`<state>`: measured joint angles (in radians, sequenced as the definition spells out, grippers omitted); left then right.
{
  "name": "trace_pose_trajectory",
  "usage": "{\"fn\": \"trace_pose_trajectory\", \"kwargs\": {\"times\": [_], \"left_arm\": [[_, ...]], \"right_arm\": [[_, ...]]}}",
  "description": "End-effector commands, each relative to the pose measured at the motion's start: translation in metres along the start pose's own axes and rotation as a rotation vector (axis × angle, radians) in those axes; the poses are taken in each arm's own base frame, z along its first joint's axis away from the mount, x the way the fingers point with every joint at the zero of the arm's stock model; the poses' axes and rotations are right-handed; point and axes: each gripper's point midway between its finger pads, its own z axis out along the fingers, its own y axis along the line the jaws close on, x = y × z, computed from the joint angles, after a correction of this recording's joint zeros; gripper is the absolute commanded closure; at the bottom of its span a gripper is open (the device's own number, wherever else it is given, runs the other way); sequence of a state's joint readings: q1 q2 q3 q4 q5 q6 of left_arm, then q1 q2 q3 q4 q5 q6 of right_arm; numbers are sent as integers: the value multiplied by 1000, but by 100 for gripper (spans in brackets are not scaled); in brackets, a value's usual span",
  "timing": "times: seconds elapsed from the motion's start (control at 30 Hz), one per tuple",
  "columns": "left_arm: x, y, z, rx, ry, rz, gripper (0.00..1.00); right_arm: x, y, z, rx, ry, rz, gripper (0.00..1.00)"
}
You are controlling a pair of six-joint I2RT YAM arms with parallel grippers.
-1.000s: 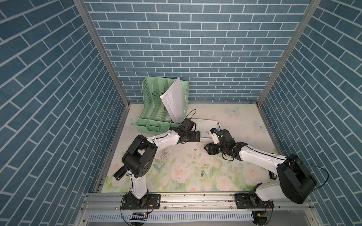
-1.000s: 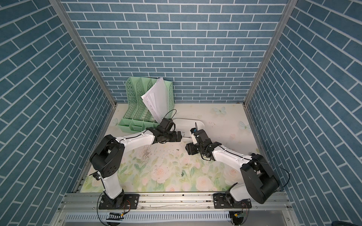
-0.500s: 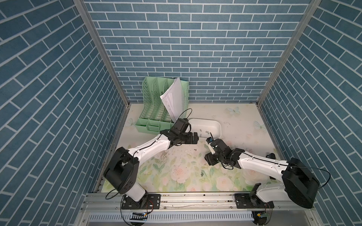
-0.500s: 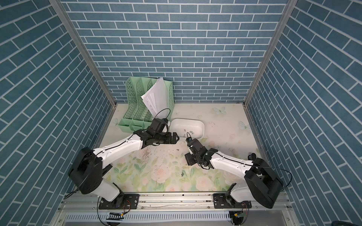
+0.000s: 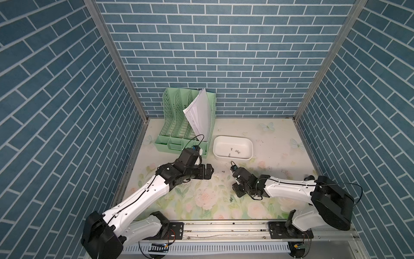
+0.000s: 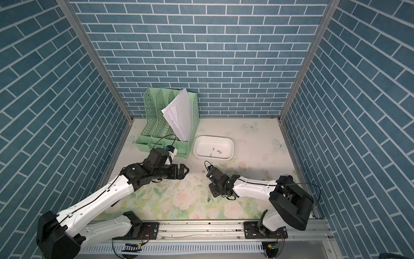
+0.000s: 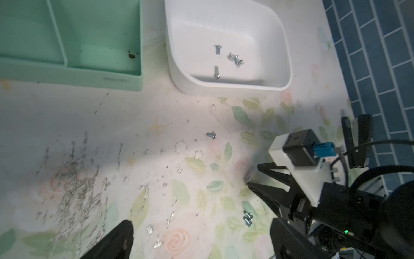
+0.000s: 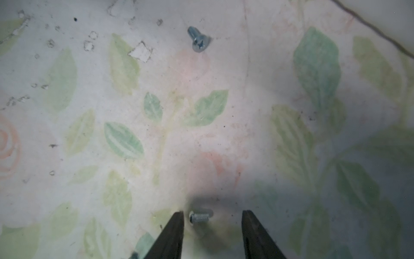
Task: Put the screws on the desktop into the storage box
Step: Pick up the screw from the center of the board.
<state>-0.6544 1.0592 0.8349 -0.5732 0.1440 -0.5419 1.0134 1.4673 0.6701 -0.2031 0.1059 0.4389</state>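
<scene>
— Fingers (image 8: 172,235) of the right gripper (image 8: 212,212) stood apart, tips low over the desktop (image 8: 224,112), clamped on nothing.
— Was anything between them?
— 1 screw (image 8: 200,217) lay flat on the desktop in the gap. Its head was just beside 1 finger, with clear space to the other. A 2nd screw (image 8: 199,40) lay well ahead of the tips.
— And the left gripper (image 5: 208,173)?
— Spread wide and holding nothing, it hung over the desktop between the file rack (image 5: 179,125) and the right arm. Its own wrist view showed both fingers clearly.
— Where was the storage box (image 5: 233,157)?
— It sat flat on the desktop just beside the file rack, behind both grippers. Papers (image 5: 199,114) leaned in the rack on the side nearest the box.
— Were any screws in it?
— 4 screws (image 7: 230,57) lay on its floor, 2 of them together and 2 lying singly.
— Were others loose?
— A pair of screws (image 7: 247,218) lay touching on the desktop near the right gripper. Grey scuff marks (image 7: 74,179) speckled the surface under the left gripper.
</scene>
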Motion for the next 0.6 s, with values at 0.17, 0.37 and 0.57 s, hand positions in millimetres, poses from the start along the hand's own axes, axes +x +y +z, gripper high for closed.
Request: {"fn": "trace_pose_trajectory", "kwargs": {"times": [0.17, 0.37, 0.57], "left_arm": [[40, 39, 4, -121, 64, -22, 0], [41, 42, 3, -125, 57, -10, 0], [44, 42, 5, -120, 68, 2, 0]], "right_arm": [[5, 2, 6, 23, 11, 25, 58], [7, 3, 11, 21, 15, 26, 62], [8, 6, 15, 14, 20, 26, 65]]}}
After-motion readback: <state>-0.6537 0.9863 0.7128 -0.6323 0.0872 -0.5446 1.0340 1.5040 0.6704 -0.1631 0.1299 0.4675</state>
